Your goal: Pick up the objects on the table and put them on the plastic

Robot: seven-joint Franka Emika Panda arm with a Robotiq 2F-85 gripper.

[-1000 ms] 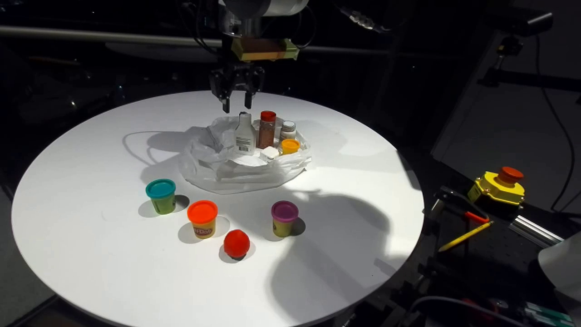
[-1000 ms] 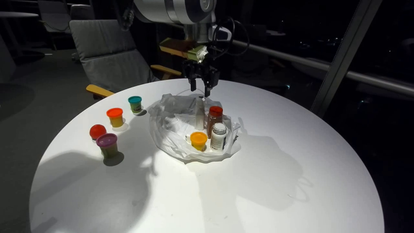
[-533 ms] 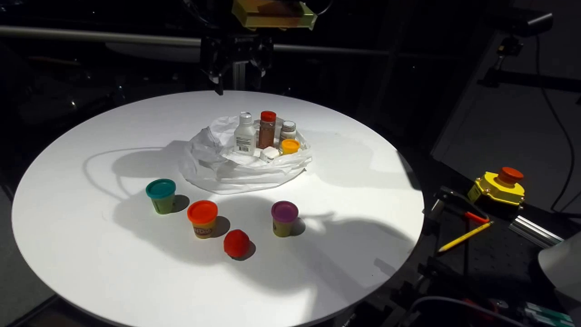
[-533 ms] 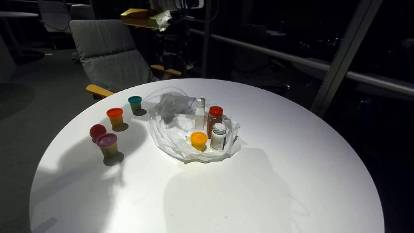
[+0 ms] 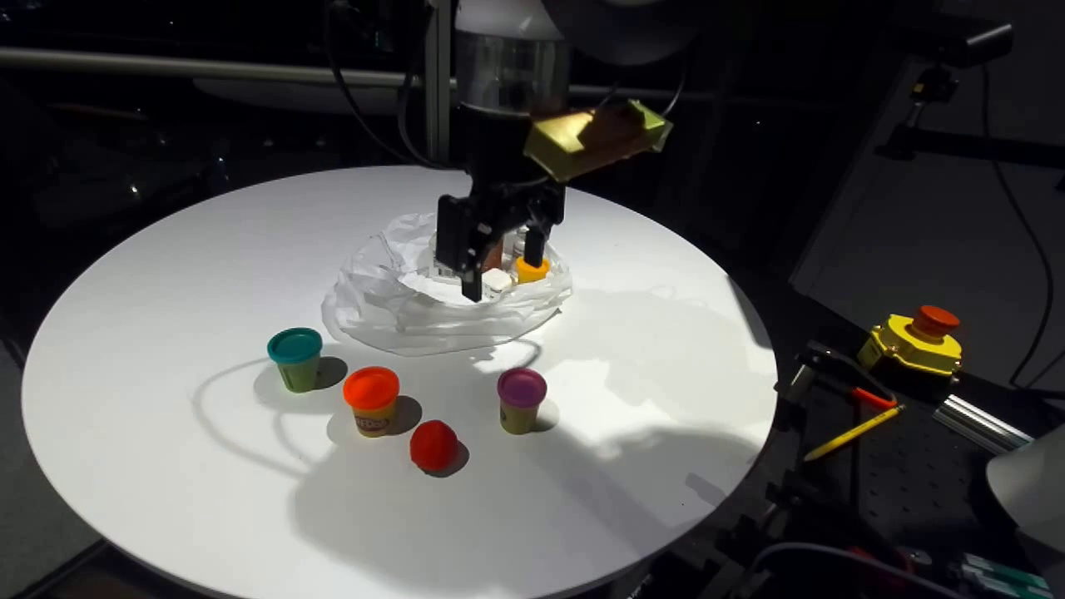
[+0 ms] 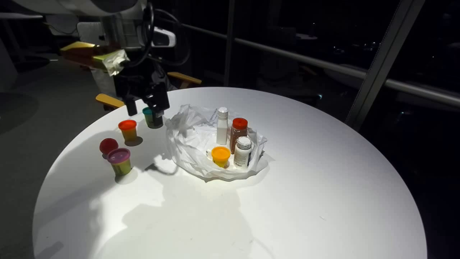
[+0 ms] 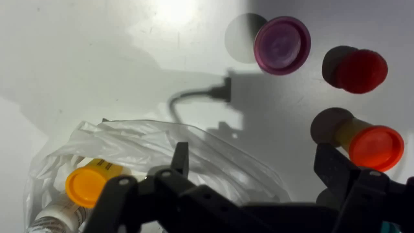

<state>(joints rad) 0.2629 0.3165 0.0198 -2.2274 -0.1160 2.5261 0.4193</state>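
On a big round white worktop (image 5: 166,466), got a wrinkly whitish plastic sheet (image 5: 374,316) under a small amber-yellow plastic cup (image 6: 220,157), slim white bottle (image 6: 222,130), red-capped reddish-brown bottle (image 6: 238,135) and short white bottle (image 6: 242,154). Also got a teal-lidded green cup (image 5: 298,359), orange-lidded yellow cup (image 5: 372,401), red ball-shaped thing (image 5: 433,447) and purple-lidded green cup (image 5: 521,401) off the sheet. Seeing black fingers (image 7: 331,168) too, spread wide apart, hanging above the worktop near the sheet.
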